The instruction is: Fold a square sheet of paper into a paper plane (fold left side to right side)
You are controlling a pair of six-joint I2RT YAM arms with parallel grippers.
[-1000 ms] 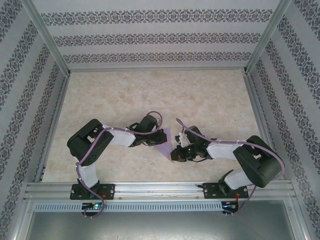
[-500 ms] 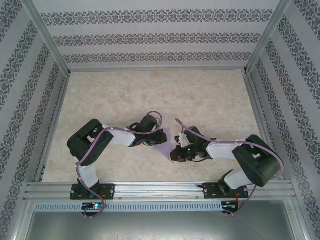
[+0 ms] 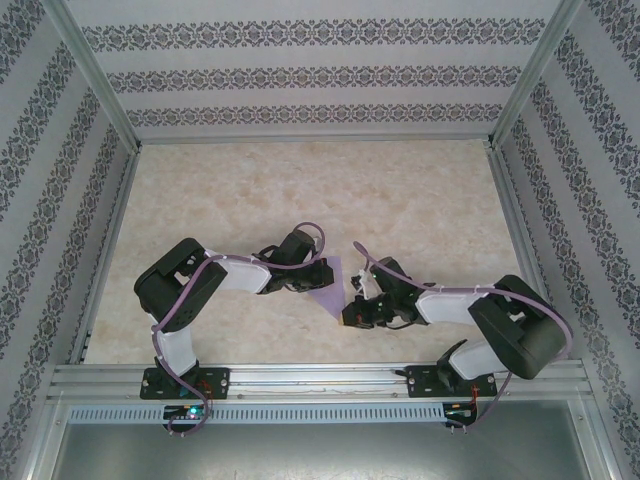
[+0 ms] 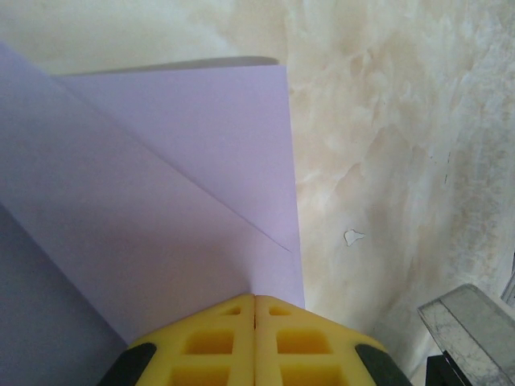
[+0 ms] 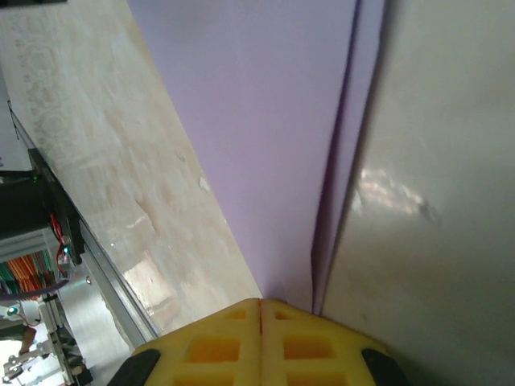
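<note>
— Where is the lavender paper (image 3: 328, 286)?
— It sits between the two arms, on the near half of the marbled table (image 3: 250, 200). It is folded. A diagonal crease (image 4: 177, 165) runs across it, and from above it narrows to a point on its near side.
— And the left gripper (image 3: 310, 288)?
— Its yellow fingers (image 4: 213, 342) are pressed together, holding down the paper from the left.
— The right gripper (image 3: 350, 312)?
— It is pressing on the paper too, from the right, where two layers stand slightly apart. A small white fleck (image 4: 352, 237) lies on the table beside the sheet.
</note>
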